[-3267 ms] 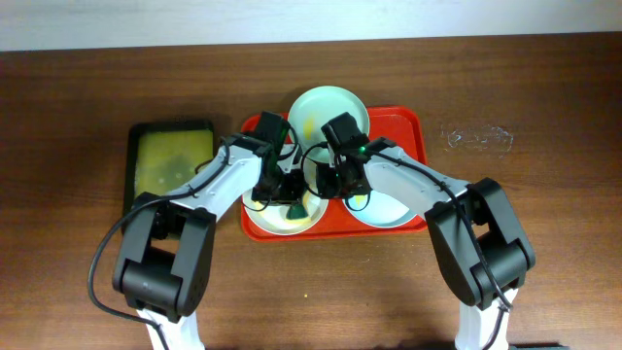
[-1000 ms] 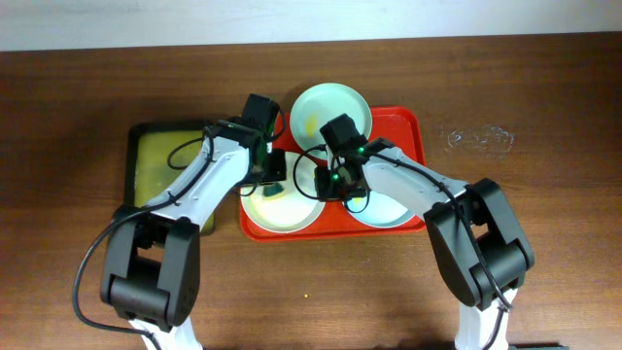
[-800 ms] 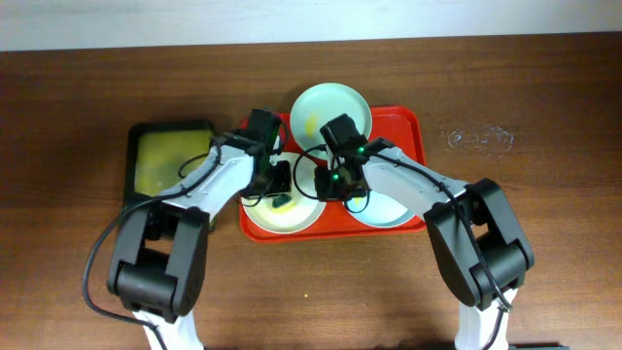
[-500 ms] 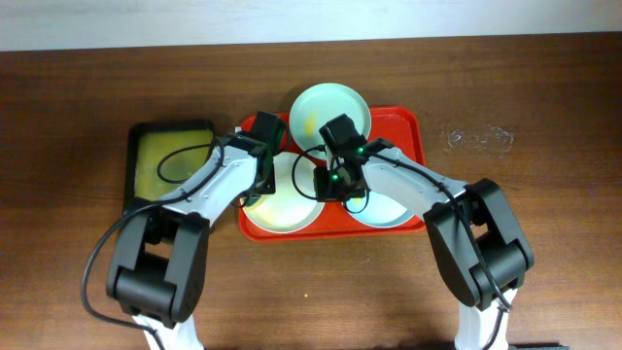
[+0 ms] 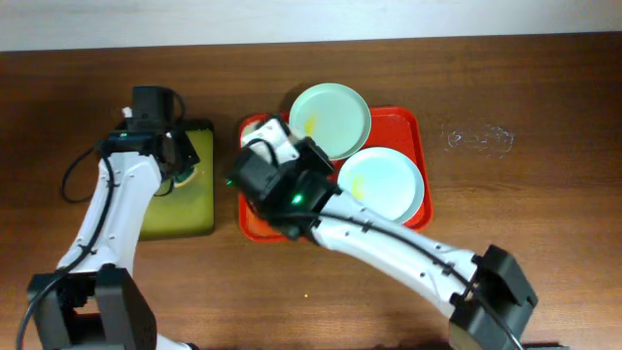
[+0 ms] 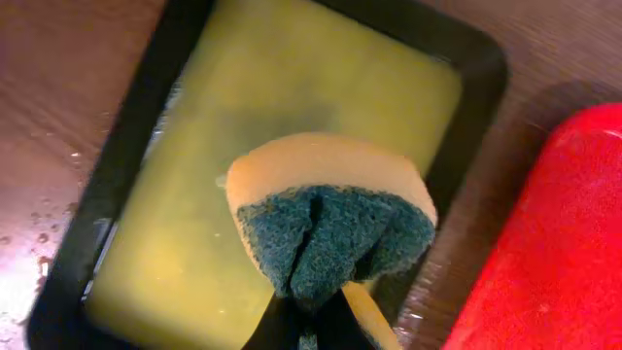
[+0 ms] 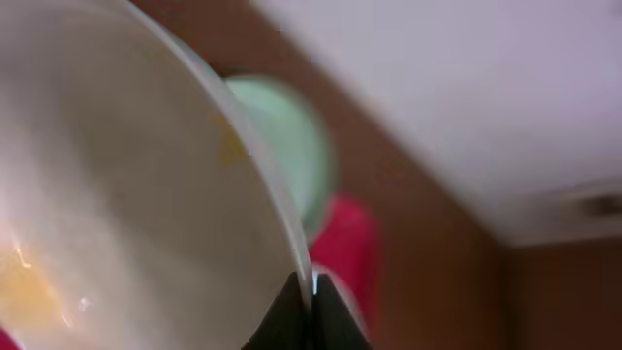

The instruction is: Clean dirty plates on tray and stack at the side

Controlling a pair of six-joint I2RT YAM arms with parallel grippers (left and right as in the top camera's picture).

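The red tray [image 5: 418, 131] holds two pale mint-blue plates, one at the back [image 5: 330, 119] with a yellow smear and one at the right [image 5: 382, 185]. My right gripper [image 7: 309, 292] is shut on the rim of the white plate [image 7: 126, 224]. It holds the plate tilted, raised above the tray's left part. In the overhead view my right gripper [image 5: 264, 148] and its arm hide most of that plate. My left gripper [image 6: 321, 326] is shut on a yellow sponge with a green scrub face [image 6: 330, 214], held over the yellow-green tray [image 6: 292, 107].
The black-rimmed yellow-green tray [image 5: 185, 209] lies left of the red tray, whose corner shows in the left wrist view [image 6: 554, 243]. Water marks [image 5: 476, 138] lie on the wooden table right of the red tray. The right arm crosses the table's front middle.
My left gripper has moved left with the sponge, from the white plate to over the yellow-green tray. My right gripper has lifted the white plate off the red tray and tilted it.
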